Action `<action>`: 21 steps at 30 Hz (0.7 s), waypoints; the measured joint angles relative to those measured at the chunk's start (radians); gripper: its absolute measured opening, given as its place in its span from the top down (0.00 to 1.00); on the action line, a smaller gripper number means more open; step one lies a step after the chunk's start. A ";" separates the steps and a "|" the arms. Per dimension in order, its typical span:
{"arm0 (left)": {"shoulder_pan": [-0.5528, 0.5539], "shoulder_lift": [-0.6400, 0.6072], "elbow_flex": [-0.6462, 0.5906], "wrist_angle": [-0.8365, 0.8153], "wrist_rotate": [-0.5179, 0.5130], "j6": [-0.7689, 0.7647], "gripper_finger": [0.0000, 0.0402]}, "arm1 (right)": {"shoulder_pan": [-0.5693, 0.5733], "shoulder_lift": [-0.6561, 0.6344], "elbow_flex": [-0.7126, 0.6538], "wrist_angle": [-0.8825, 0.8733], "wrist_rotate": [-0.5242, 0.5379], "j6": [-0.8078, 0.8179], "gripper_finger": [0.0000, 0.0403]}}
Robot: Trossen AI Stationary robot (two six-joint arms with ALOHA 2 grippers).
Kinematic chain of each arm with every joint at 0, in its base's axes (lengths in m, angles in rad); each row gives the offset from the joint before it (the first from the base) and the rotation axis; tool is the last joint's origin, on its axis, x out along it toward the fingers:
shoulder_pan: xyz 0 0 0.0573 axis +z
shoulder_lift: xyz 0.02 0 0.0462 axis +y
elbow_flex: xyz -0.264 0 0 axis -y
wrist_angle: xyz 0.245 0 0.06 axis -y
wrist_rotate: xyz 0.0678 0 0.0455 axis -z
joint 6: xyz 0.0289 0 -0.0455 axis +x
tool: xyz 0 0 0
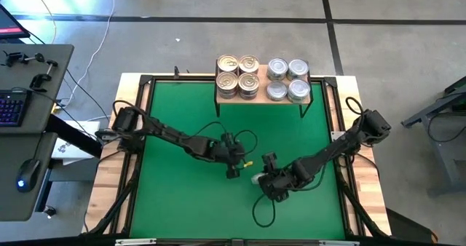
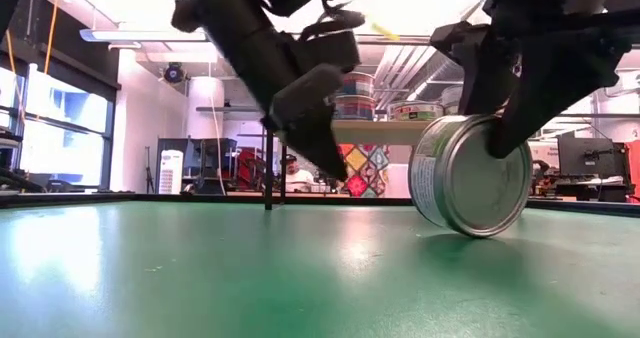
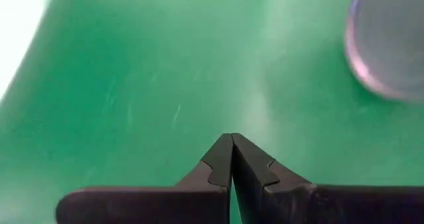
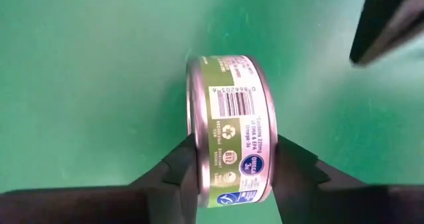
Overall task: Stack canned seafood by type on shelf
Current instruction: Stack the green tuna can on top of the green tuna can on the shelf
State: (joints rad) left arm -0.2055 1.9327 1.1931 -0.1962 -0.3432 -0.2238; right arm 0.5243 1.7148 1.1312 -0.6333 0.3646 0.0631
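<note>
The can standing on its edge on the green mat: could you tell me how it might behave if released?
The can is round and on edge, so it would probably roll or topple flat. The right gripper pinches its flat metal faces, which look smooth and could slip. It seems rigid and unlikely to dent.

From above, my right claw (image 1: pixel 263 179) covers most of the can (image 4: pixel 232 128) it grips. My left wrist view catches that can only as a blur, cut off at the edge. Labels on the shelf's (image 1: pixel 263 99) cans are too small to read.
</note>
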 joint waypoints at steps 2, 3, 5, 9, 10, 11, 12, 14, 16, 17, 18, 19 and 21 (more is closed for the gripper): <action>-0.011 -0.002 -0.012 -0.026 -0.037 -0.031 1.00 | 0.003 -0.005 0.000 -0.012 0.002 0.033 0.69; -0.016 -0.002 -0.024 -0.023 -0.047 -0.043 1.00 | 0.009 -0.012 -0.001 -0.021 0.013 0.046 0.69; -0.027 -0.001 -0.056 -0.003 -0.055 -0.077 1.00 | 0.025 -0.039 -0.001 -0.050 0.079 0.064 0.69; -0.050 -0.001 -0.139 0.117 -0.063 -0.139 1.00 | 0.059 -0.149 -0.001 -0.169 0.292 0.102 0.69; -0.057 0.000 -0.160 0.157 -0.063 -0.141 1.00 | 0.061 -0.182 -0.001 -0.198 0.353 0.110 0.69; -0.064 0.000 -0.182 0.209 -0.063 -0.141 1.00 | 0.060 -0.216 -0.001 -0.225 0.424 0.112 0.69; -0.071 0.000 -0.201 0.268 -0.063 -0.141 1.00 | 0.056 -0.250 -0.001 -0.251 0.510 0.106 0.69; -0.082 -0.001 -0.235 0.370 -0.064 -0.141 1.00 | 0.040 -0.307 -0.001 -0.278 0.679 0.055 0.69; -0.089 -0.001 -0.261 0.448 -0.063 -0.132 1.00 | 0.002 -0.346 -0.001 -0.272 0.796 -0.049 0.69; -0.092 -0.001 -0.270 0.482 -0.063 -0.125 1.00 | -0.028 -0.361 -0.001 -0.263 0.814 -0.112 0.69; -0.093 -0.001 -0.275 0.513 -0.063 -0.119 1.00 | -0.066 -0.373 -0.001 -0.251 0.814 -0.175 0.69; -0.093 -0.001 -0.278 0.535 -0.063 -0.114 1.00 | -0.108 -0.381 -0.001 -0.243 0.808 -0.223 0.69; -0.093 -0.001 -0.279 0.543 -0.064 -0.105 1.00 | -0.204 -0.383 -0.001 -0.233 0.785 -0.301 0.69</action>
State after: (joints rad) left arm -0.2985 1.9312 0.9142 0.3468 -0.4072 -0.3287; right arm 0.3199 1.3315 1.1305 -0.8664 1.1497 -0.2383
